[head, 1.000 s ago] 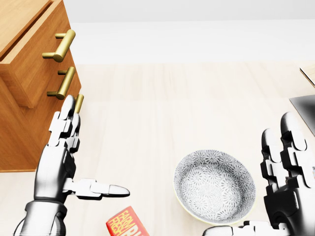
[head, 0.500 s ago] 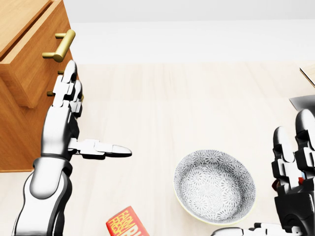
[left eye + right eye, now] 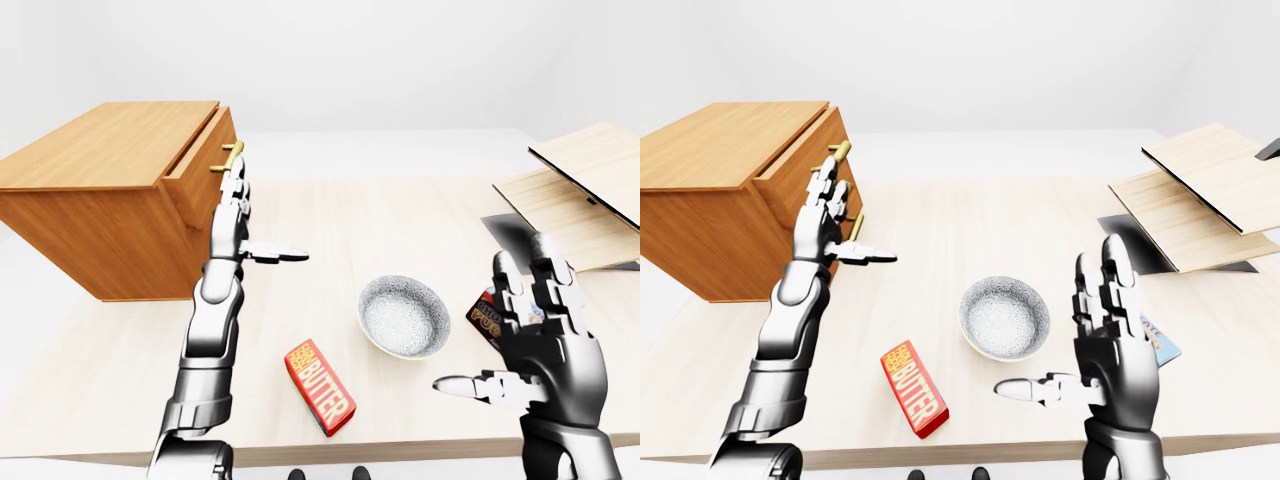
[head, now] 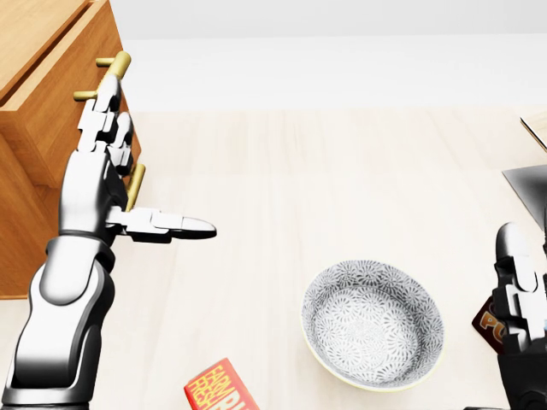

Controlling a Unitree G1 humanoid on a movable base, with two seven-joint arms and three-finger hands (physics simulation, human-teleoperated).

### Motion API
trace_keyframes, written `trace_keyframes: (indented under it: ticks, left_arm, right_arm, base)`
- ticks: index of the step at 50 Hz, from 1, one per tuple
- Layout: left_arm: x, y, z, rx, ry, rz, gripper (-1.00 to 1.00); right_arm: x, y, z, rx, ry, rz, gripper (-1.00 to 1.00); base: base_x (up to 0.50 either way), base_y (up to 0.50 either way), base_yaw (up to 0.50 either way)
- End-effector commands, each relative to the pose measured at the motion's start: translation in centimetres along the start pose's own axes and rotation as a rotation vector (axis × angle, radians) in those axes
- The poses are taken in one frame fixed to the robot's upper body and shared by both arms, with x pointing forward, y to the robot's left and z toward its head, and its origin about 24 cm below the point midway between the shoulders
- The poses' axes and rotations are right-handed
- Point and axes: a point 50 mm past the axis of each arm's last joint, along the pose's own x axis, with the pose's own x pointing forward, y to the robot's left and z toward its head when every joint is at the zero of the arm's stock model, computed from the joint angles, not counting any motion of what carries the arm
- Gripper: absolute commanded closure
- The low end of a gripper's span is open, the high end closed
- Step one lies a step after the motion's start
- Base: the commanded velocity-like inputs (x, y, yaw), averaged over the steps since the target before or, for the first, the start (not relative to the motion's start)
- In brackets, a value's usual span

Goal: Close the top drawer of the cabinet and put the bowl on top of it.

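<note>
The wooden cabinet [image 3: 110, 190] stands at the left of the table. Its top drawer [image 4: 60, 94] juts out a little, and a brass handle [image 4: 115, 68] shows on the drawer's face. My left hand [image 4: 145, 171] is open, its fingers pointing up along the drawer fronts with the tips at the top handle and the thumb stuck out to the right. Lower on the tabletop, right of centre, rests the grey patterned bowl [image 4: 373, 325], with nothing in it. My right hand [image 3: 1065, 325] is open just right of the bowl, apart from it.
A red butter box [image 3: 320, 386] lies near the table's bottom edge, left of the bowl. Behind my right hand sits a dark packet [image 3: 485, 315]. Light wooden boards [image 3: 570, 200] on a grey sheet [image 3: 505, 232] fill the table's right side.
My left hand has risen along the drawer fronts from the lower handles to the top one. The right hand has moved to the right in the head view. The bowl has not moved.
</note>
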Motion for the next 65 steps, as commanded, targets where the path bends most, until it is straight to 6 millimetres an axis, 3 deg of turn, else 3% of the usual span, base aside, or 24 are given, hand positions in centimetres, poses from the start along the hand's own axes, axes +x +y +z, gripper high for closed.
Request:
trace_keyframes:
  ticks: [1,49,65]
  left_arm:
    - [0.5,0.9,0.2,-0.013,-0.002,0.017,-1.00]
    - [1.9,4.6,-0.8,-0.020,0.073,0.105,-1.00]
    - [2.7,5.4,-2.1,-0.035,0.148,0.124,-1.00]
  right_arm:
    - [-0.4,-0.1,0.4,0.007,-0.013,0.001,-1.00]
    - [-0.1,0.4,-0.1,0.000,-0.001,0.010,-1.00]
    - [-0.2,0.4,0.0,0.001,-0.004,0.010,-1.00]
  base:
    - [0.00,0.00,0.00]
    - [0.00,0.00,0.00]
    - [0.00,0.00,0.00]
